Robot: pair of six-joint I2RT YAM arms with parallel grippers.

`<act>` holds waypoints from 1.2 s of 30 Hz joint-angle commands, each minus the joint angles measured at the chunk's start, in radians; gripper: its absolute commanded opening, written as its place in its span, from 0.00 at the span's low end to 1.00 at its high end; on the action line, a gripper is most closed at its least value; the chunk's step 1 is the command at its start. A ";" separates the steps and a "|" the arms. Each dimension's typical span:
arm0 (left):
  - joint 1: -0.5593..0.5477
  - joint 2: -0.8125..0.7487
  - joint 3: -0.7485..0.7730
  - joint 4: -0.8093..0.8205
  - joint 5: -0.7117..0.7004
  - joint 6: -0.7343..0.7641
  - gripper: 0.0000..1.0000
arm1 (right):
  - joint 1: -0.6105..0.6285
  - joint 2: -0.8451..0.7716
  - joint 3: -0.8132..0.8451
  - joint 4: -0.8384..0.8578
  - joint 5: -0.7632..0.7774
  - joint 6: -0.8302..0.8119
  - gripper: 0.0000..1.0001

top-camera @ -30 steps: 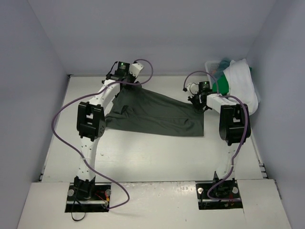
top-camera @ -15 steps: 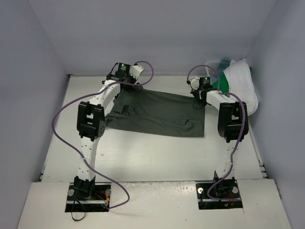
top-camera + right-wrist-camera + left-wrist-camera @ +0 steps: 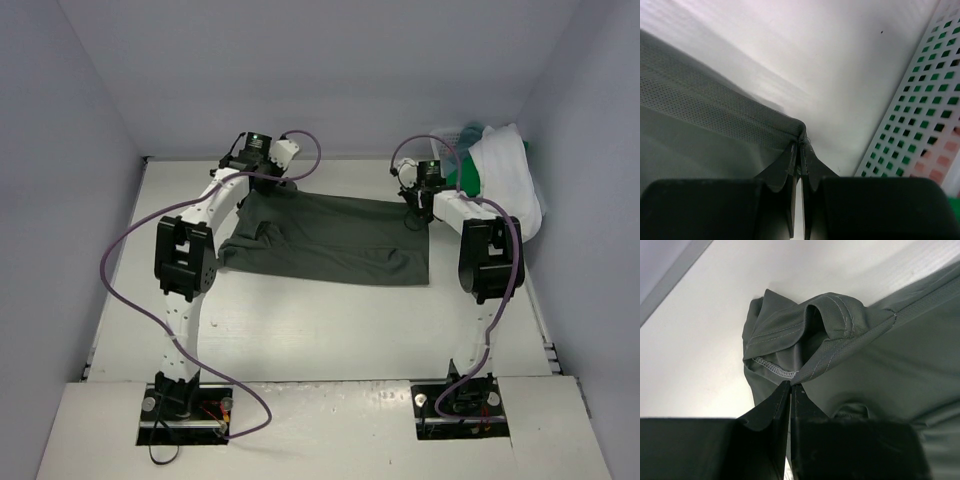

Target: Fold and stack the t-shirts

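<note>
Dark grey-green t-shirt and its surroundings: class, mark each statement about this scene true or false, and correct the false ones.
1. The dark grey-green t-shirt is spread out across the table. True.
2. The left jaws stand open above it. False: they are shut on a bunched corner of the shirt.
3. The right jaws pinch the shirt's edge. True.
4. The white lattice basket sits at the table's left side. False: it is at the far right, beside the right arm.
5. A white t-shirt is draped over the basket. True.
</note>
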 commanded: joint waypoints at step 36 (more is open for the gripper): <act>-0.017 -0.449 -0.380 -0.200 0.109 0.057 0.00 | 0.193 -0.433 -0.332 -0.199 0.236 -0.235 0.00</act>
